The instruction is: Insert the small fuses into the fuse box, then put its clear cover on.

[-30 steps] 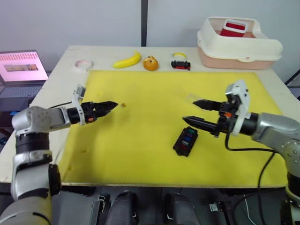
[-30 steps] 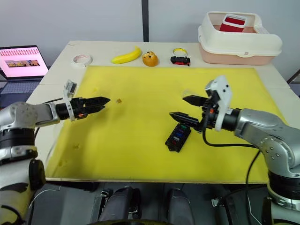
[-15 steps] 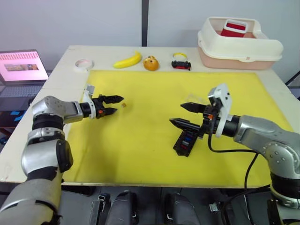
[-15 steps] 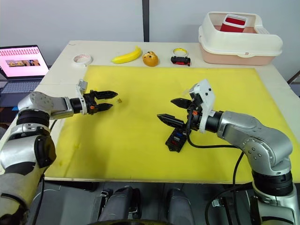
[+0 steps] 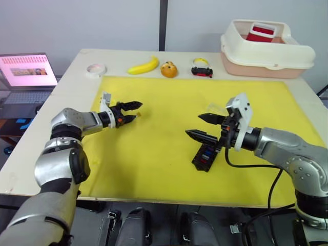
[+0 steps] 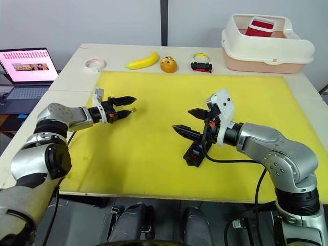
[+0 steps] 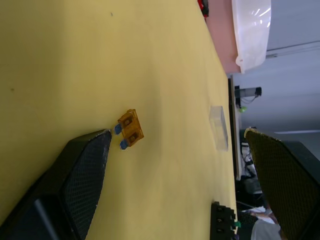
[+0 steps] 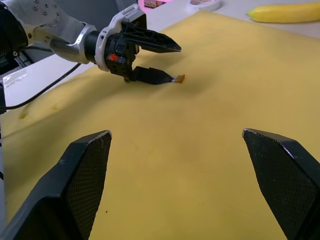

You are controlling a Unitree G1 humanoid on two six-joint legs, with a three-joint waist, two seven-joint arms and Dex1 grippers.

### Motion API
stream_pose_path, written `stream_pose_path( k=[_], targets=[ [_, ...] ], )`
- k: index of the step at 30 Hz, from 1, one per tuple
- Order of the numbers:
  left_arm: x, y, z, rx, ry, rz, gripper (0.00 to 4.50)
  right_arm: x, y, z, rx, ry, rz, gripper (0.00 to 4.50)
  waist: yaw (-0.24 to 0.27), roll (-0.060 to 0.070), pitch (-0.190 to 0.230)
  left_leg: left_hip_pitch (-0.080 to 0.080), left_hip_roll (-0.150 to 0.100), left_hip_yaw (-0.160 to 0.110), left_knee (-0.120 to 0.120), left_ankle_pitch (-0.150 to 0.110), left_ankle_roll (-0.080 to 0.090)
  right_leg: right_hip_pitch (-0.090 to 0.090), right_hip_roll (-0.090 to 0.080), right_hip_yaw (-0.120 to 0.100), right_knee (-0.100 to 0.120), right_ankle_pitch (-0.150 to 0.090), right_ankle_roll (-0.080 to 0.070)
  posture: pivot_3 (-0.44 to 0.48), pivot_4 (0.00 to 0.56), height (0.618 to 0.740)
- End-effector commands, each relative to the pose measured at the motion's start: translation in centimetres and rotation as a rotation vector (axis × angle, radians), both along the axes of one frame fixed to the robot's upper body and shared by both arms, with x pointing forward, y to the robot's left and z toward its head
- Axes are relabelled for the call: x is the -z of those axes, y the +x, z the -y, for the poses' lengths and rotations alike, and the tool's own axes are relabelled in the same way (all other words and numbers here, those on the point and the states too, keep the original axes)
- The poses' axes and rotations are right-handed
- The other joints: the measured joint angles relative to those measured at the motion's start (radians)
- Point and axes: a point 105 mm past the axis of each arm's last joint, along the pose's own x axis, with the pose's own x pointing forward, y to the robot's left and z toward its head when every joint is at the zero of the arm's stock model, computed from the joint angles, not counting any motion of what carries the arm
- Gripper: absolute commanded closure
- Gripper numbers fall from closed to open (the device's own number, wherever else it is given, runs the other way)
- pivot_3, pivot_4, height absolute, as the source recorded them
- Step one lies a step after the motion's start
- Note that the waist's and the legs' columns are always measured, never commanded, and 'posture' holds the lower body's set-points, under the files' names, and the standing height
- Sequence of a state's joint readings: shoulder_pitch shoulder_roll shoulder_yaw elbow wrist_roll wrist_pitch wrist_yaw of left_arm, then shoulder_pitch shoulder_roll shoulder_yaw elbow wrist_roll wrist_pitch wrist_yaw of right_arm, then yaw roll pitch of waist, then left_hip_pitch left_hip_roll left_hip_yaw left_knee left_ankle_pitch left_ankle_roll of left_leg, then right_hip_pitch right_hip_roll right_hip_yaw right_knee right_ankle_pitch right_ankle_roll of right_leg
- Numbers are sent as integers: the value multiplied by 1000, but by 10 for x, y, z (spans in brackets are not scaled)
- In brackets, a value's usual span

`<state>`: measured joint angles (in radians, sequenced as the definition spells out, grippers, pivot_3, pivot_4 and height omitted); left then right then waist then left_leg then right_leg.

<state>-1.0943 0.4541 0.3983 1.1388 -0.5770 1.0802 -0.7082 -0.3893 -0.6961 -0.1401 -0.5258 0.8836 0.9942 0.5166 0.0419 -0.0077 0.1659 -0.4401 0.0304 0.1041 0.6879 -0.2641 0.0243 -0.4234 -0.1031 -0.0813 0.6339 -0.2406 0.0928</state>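
Note:
A small orange fuse (image 7: 130, 130) lies on the yellow mat (image 5: 154, 138), left of the middle. My left gripper (image 5: 135, 111) is open and low over the mat, and its lower fingertip (image 8: 162, 77) touches the fuse. The black fuse box (image 5: 205, 156) rests right of centre with several coloured fuses in its slots. My right gripper (image 5: 195, 125) hangs open just above and left of the fuse box, holding nothing. The clear cover (image 7: 219, 127) lies flat on the mat beyond the fuse box.
Along the table's far edge stand a tape roll (image 5: 96, 68), a banana (image 5: 143, 65), an orange toy (image 5: 169, 69) and a toy car (image 5: 202, 69). A cream bin (image 5: 266, 48) sits at the far right. A laptop (image 5: 28, 72) stands off the left side.
My left gripper has reached forward to the orange fuse. My right gripper has slid left over the fuse box, then held still. The camera has shifted slightly.

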Motion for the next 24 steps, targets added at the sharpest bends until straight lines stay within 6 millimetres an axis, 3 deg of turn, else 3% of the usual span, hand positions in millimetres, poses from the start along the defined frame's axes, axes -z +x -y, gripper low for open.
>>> stream_pose_path(
  k=[1,3,15,19,24],
  targets=[
    [10,0,8,1,8,-27,249,-8,-2,1,10,-1,49,18,0,0,0,0,0,0,0,0,0,0,0,0,0,0,0,0,150,740],
    [16,-1,9,5,16,-43,857,-7,-2,2,18,-3,48,0,-1,0,0,0,0,0,1,0,0,0,0,0,0,0,0,0,150,740],
    [21,0,20,11,0,-42,857,-7,-2,7,38,-15,54,0,0,0,0,0,0,-1,2,-1,2,1,0,0,1,0,0,0,150,740],
    [26,-2,19,18,12,-51,2127,-7,-2,7,40,-19,56,0,-1,0,0,0,0,-1,2,-3,5,1,0,-1,1,0,0,0,150,740],
    [30,-3,17,11,18,-59,2127,-7,-2,8,43,-26,54,0,-1,0,0,0,0,0,2,-3,5,1,0,-1,0,0,0,0,150,740]
  ],
)
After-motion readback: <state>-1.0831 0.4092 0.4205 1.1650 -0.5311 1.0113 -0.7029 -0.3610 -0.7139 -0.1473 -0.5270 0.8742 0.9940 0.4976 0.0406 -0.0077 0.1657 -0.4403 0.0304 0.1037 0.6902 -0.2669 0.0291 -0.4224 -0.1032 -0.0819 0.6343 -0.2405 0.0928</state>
